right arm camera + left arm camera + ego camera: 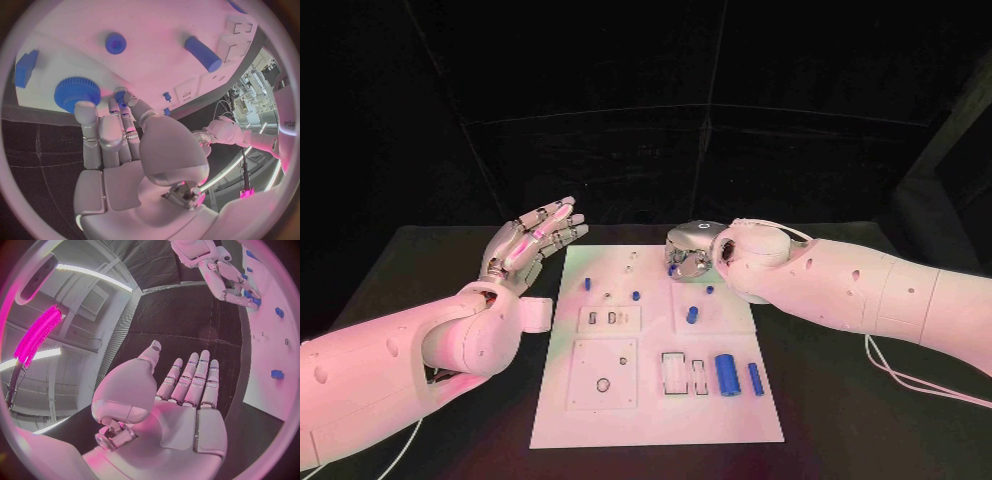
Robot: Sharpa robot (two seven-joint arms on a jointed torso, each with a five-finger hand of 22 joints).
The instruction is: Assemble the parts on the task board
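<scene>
The white task board (661,400) lies in the middle of the table. My right hand (700,248) hangs over its far end, fingers pointing down. There the thumb and a finger pinch a small blue part (120,97) just above the board, beside a blue gear (76,92). My left hand (538,240) is raised off the board's far left corner, palm sideways, fingers spread (187,380), holding nothing. A thick blue cylinder (727,372) and a thinner one (754,378) lie near the board's right edge. Small blue parts (607,295) sit further back.
Cut-out slots (674,370) and a square plate with an oval hole (603,384) take up the board's near half. Another blue peg (692,315) lies mid-board. Black table (444,260) surrounds the board. My right arm's cable (920,385) trails off to the right.
</scene>
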